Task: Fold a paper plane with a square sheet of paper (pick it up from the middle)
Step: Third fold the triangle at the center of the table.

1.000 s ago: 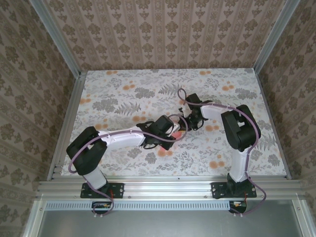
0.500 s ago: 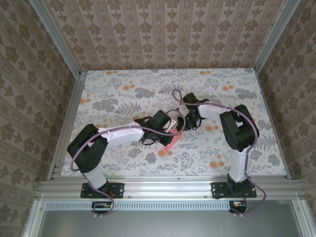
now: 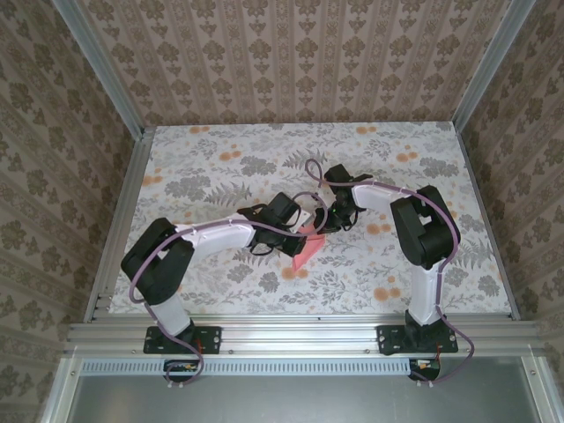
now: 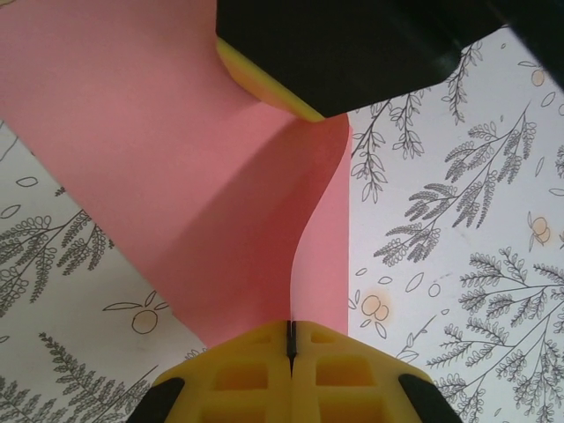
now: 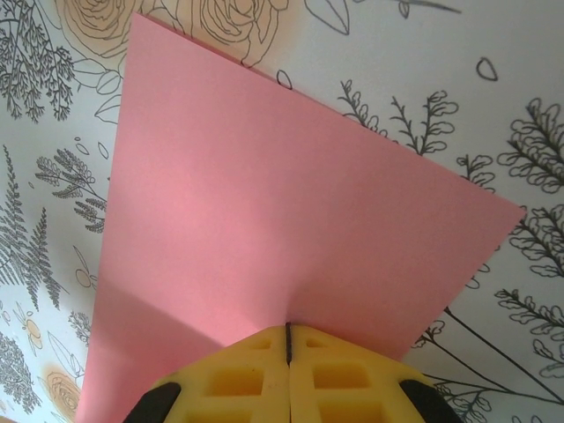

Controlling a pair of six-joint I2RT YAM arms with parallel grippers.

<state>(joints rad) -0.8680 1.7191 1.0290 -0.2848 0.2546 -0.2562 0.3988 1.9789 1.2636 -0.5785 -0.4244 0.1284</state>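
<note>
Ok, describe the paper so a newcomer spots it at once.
On the flowered table, look mid-table where the left gripper and right gripper meet. The paper is pinched between them. It is plain salmon pink, unlike the printed orange flowers.

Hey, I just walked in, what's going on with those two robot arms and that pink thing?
Both arms are holding a sheet of pink paper over the floral table. The left gripper is shut on one edge of it and the right gripper is shut on another. In the left wrist view the paper bows in a curve between them. It does not yet look like a plane.
</note>
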